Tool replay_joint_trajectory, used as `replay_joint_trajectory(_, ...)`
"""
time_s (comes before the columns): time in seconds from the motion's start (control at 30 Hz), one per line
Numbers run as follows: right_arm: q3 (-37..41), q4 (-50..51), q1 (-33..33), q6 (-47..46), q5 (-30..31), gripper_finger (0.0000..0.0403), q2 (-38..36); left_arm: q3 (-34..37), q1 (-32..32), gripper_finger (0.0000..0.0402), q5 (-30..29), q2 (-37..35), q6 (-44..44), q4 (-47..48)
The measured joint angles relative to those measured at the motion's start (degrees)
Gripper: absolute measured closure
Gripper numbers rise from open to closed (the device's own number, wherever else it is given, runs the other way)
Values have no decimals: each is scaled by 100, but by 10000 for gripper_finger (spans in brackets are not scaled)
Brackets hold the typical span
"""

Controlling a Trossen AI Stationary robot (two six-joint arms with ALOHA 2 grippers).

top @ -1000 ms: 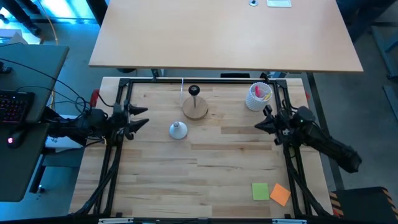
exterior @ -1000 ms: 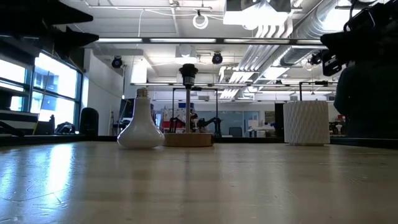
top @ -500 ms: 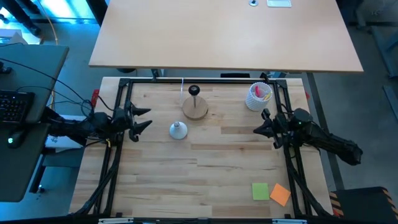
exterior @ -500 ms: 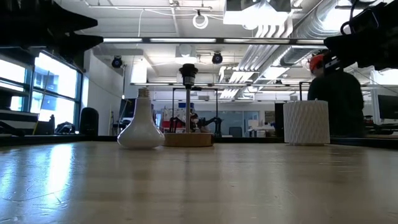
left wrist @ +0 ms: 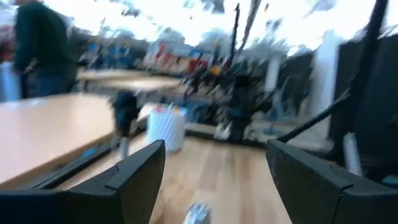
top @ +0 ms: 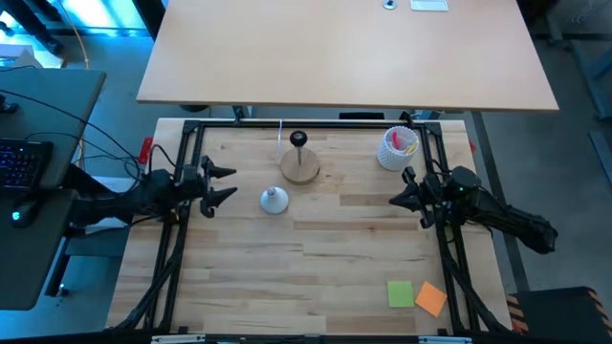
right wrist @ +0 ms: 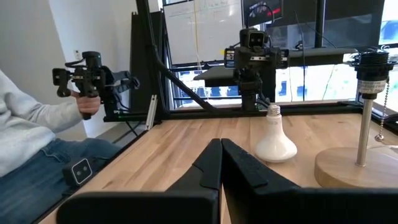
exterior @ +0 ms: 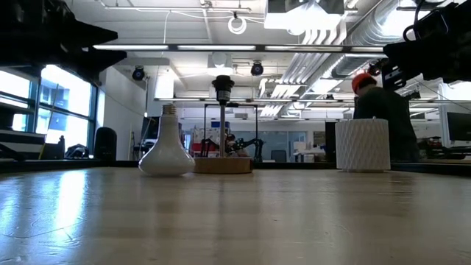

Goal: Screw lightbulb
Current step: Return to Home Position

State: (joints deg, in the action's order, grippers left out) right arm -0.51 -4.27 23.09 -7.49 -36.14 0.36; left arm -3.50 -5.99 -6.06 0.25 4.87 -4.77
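At the table's left edge, the left gripper [top: 228, 182] hangs over the frame rail. Its two fingers are spread wide with nothing between them, as the left wrist view shows plainly. Just to its right, and clear of it, the lightbulb [top: 273, 199] stands on the wooden table [top: 335, 248], globe down and greyish screw base pointing up. It is out of the socket and sits near the round wooden foot of the brown lamp [top: 300, 164], not touching it as far as the high view shows. Farther right, the white cup [top: 398, 147] stands at the back corner. Beyond it, the right gripper [top: 397, 198] waits by the right rail with its fingers pressed together on nothing.

The bulb is likely light, hollow and brittle, and its smooth frosted skin may slide under hard pads. Squeezing hard would risk cracking it. The best hold is probably a gentle one on the taper just below the threads, or across the globe's widest part. The screw base must stay bare so it can enter the socket.
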Motion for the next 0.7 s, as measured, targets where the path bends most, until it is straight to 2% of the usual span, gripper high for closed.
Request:
replay_joint_trajectory(0.07, 0, 0, 0, 7, 0, 403, 0, 274, -257, 126, 476, -1, 85, -629)
replay_joint_trajectory(0.3, 0, 0, 0, 200, 2, 402, 0, 288, -1239, 126, 1612, 55, 304, -665)
replay_joint_trajectory(0.4, 0, -4, 4, -10, 2, 402, 0, 288, -1534, 126, 2029, 55, 431, -762)
replay_joint_trajectory(0.53, -2, 44, 4, -147, 0, 402, 2, 286, -1702, 126, 1414, 57, 690, -365)
replay_joint_trajectory(0.7, -4, 42, 4, -148, 0, 402, 0, 286, -1703, 126, 946, 87, 687, -143)
